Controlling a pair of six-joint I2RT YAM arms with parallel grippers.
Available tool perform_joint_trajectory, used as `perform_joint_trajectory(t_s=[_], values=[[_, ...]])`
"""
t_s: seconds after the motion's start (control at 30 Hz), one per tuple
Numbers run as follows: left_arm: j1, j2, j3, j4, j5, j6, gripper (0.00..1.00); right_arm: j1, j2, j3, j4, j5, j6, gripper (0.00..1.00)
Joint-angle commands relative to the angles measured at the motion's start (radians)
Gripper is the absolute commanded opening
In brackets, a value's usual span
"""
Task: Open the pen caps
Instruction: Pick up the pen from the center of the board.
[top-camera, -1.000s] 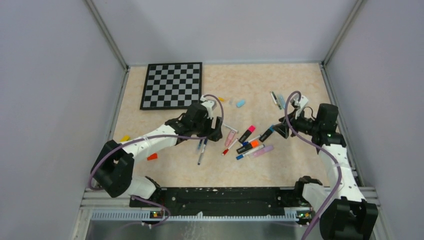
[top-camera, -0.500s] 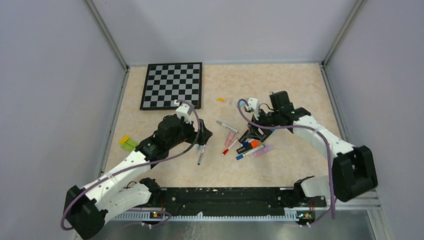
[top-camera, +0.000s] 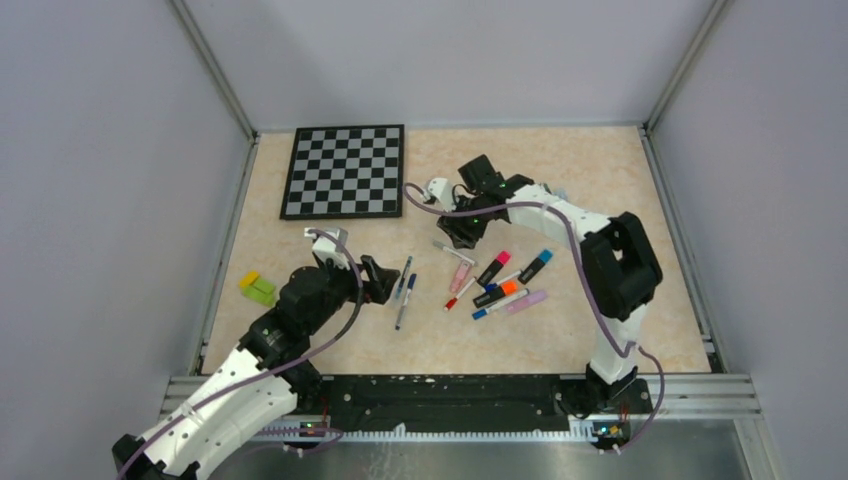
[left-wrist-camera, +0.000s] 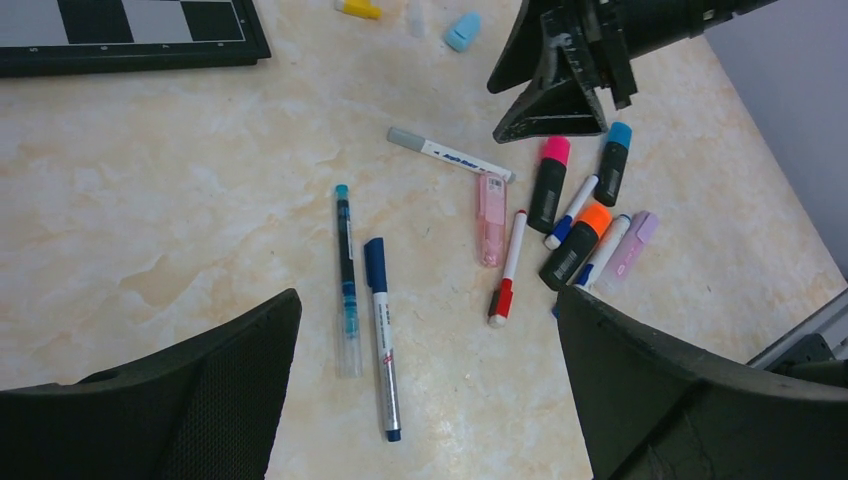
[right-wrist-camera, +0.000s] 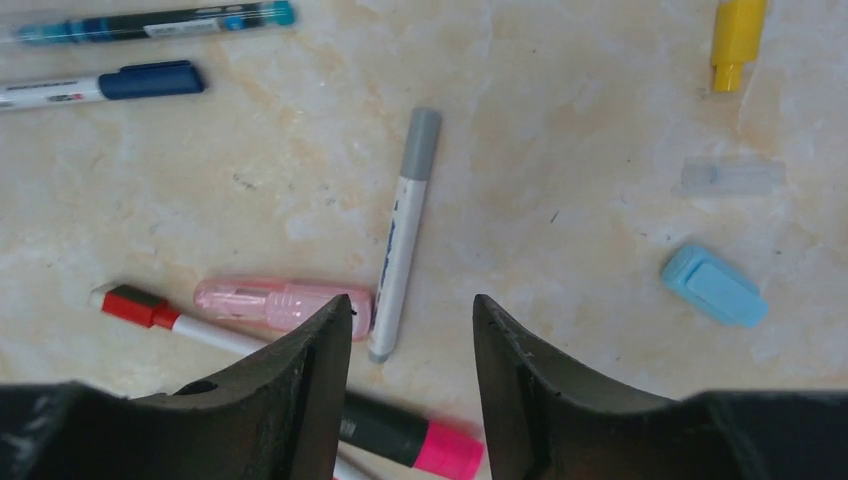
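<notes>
Pen caps (top-camera: 503, 257), small coloured plastic stubs, sit on thin pens and thick black markers (top-camera: 490, 272) scattered at the middle of the beige marbled table (top-camera: 560, 180). From above, the left gripper (top-camera: 383, 283) is at their 9 o'clock and the right gripper (top-camera: 462, 238) at 11 o'clock. Left wrist view: its black fingers (left-wrist-camera: 200, 400) are spread wide (nothing between them). Right wrist view: the right fingers (right-wrist-camera: 300, 390) are partly spread and empty; a loose light-blue cap (right-wrist-camera: 714, 286) lies at 3 o'clock.

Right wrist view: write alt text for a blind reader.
The right gripper, open and empty, hovers over a grey-capped white pen beside a pink pen on the marbled table. A yellow cap, a clear cap and a light blue cap lie to the right.
</notes>
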Motion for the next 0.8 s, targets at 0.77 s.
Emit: perform_joint_trajectory(t_s=[0.77], values=[[0.003, -0.004, -0.040, 0.060, -0.050, 0.031, 0.99, 0.048, 0.295, 0.179, -0.086, 0.196, 0.060, 0.33]])
